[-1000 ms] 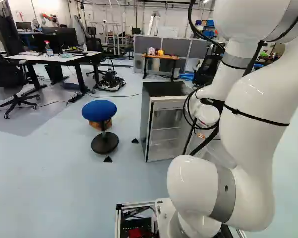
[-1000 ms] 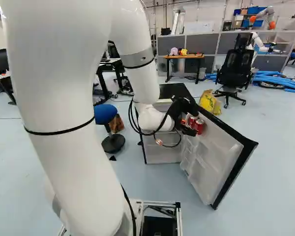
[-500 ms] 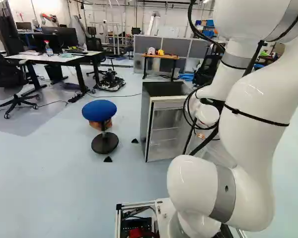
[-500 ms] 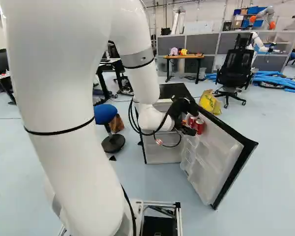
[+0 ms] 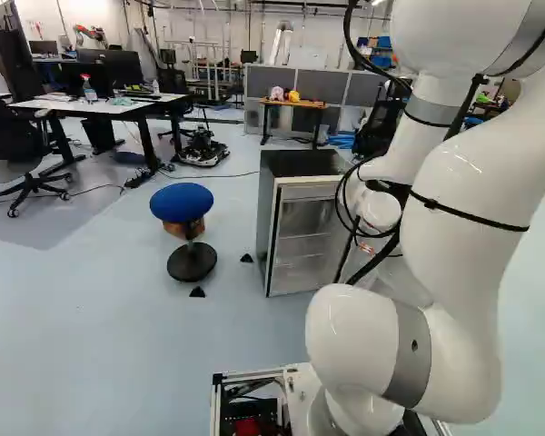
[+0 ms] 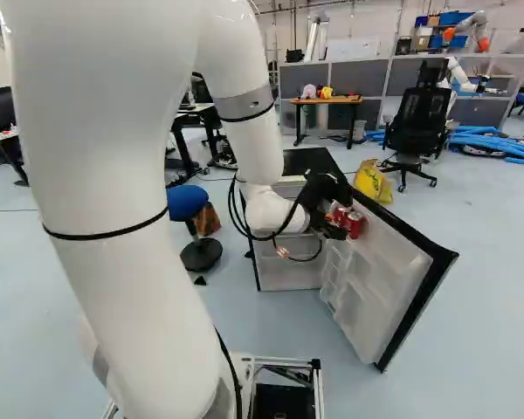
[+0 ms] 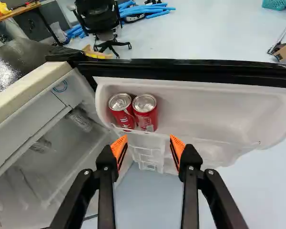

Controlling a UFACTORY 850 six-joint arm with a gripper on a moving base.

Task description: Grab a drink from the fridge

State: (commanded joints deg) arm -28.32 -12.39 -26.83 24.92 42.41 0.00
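While the fridge (image 5: 302, 163) stands with its door (image 6: 406, 262) swung open, I hold my gripper (image 6: 334, 224) just short of two red cans (image 7: 146, 114), its orange-padded fingers spread wide; the cans sit side by side at the hinge end of a white door bin (image 7: 209, 107).

Shiny metal can tops (image 7: 145, 103), glossy black door edge (image 7: 190, 72), translucent smooth plastic door shelf (image 7: 219, 112), blue cloth-like stool seat (image 5: 181, 202)

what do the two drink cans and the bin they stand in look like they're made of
The cans look like thin metal, painted glossy red, with bare silvery lids and pull tabs. The door bin seems to be whitish plastic, judging by its smooth molded curves.
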